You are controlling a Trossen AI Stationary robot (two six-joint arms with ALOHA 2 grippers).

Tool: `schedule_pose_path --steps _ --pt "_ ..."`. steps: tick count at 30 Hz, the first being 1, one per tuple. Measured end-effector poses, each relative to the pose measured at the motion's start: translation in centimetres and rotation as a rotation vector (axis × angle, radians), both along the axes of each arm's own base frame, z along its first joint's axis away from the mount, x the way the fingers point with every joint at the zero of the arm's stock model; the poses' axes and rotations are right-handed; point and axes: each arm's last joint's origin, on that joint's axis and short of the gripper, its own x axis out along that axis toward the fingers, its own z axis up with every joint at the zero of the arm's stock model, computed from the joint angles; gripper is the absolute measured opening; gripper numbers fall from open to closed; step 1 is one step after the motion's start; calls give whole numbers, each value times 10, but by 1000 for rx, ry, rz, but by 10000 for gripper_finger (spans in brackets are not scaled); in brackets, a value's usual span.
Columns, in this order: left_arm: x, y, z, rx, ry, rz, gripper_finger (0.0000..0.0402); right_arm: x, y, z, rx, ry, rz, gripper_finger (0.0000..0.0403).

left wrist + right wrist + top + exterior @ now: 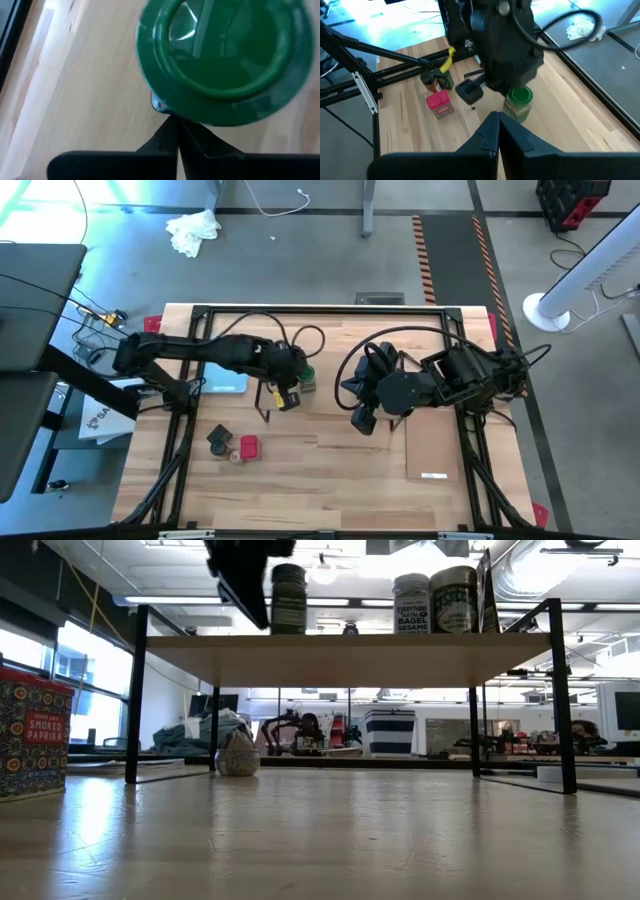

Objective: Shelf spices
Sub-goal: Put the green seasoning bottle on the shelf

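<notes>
High view: my left gripper (287, 392), fingers together and holding nothing, sits at frame centre-left, just beside the green-topped jar (305, 376) on the shelf (330, 395); I should push it to the right.

Left wrist view: the jar's lid (225, 55) fills the upper right.

Right wrist view: my right gripper (498, 131) waits, fingers together.

The table (330, 480) was a pale wood top with a black frame round its edges. The shelf (340, 655) stood on it, with three jars on the plank: a green-lidded jar (288, 598), a white-topped sesame bagel tin (411, 602) and one more (453, 598). Near the left edge sat a red-topped paprika tin (249, 446), a dark jar (219, 439) and a light-blue pad (225, 377). A thin flat board (434, 445) lay toward the right edge.
</notes>
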Motion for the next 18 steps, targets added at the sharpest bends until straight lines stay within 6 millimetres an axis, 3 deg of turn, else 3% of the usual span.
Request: schedule_pose_path --steps 9,18 --pt "24 7 -17 -17 -40 -10 0 0 0 0 1 -1 -1 0" --pt "36 14 -16 -11 -138 -1 0 0 0 0 -7 -6 -10 0"
